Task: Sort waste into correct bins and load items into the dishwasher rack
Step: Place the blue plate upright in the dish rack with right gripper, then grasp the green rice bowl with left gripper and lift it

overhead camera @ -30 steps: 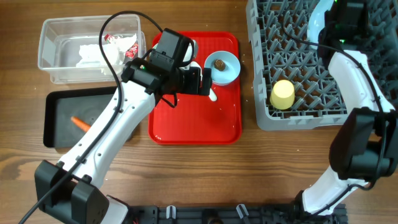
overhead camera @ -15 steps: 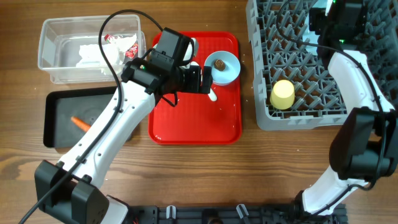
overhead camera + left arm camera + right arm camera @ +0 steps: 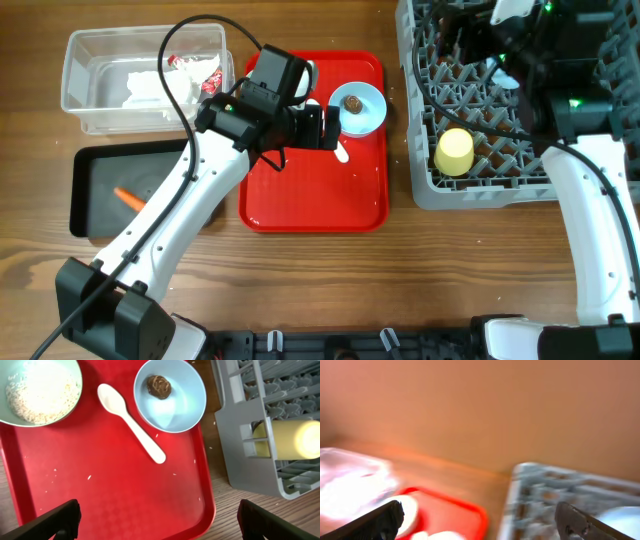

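Fingers of the left gripper (image 3: 160,522) stand wide apart and hold nothing. Their dark tips sit at the two lower corners of the wrist view, with the red serving tray (image 3: 125,495) between them. Just ahead on that tray lies the white spoon (image 3: 131,422), flat, its handle slanting toward the gripper and its head up between the two bowls. The light blue bowl (image 3: 176,410) beside it holds the brown morsel (image 3: 159,386). The pale green bowl (image 3: 70,375) holds white crumbs (image 3: 35,390).

From where I stand, the spoon looks the tricky one. Lying flat on a slick tray, it could skid under a pinch and knock the blue bowl's rim. Either bowl lifted as it is would carry waste into the rack (image 3: 470,192), or spill it if tipped.

Over the rack, the right gripper (image 3: 480,522) is also spread wide and empty. Its picture is too blurred to tell how close the pegs are. A low pass could snag them or nudge the yellow cup (image 3: 454,152), which stands upside down near the front edge.

Only the overhead view sharply shows the clear tub (image 3: 75,70) with the napkin (image 3: 140,88) and red wrapper (image 3: 195,68), and the black tray (image 3: 100,215) with the carrot piece (image 3: 128,197). Only the left wrist view shows the crumbs, which the arm hides from above.
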Tool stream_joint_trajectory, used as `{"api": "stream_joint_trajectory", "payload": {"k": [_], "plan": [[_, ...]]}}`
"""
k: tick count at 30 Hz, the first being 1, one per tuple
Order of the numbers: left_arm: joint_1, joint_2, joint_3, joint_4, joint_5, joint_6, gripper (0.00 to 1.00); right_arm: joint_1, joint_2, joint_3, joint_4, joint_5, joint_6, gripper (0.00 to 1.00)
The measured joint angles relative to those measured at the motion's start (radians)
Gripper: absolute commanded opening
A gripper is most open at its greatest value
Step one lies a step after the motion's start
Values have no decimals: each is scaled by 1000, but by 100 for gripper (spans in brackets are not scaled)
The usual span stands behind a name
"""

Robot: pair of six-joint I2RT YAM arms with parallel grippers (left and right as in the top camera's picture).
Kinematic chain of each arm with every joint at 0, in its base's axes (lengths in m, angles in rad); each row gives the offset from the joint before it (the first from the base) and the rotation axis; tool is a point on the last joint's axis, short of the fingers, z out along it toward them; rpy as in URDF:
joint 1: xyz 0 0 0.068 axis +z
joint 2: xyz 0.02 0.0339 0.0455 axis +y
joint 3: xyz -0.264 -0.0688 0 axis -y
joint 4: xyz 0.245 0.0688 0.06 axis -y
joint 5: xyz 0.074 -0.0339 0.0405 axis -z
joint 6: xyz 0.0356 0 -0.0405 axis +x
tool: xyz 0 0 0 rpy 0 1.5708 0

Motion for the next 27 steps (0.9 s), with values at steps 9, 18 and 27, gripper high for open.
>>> {"api": "stream_joint_trajectory", "payload": {"k": [9, 18, 27], "plan": [[220, 0, 0, -5, -116, -114, 100, 37, 41, 0, -119, -157, 139, 99], [515, -136, 0, -132, -135, -144, 100, 300, 340, 0, 123, -97, 359, 91], [604, -255, 1, -177, -141, -131, 100, 386, 481, -1, 232, 18, 465, 88]]}}
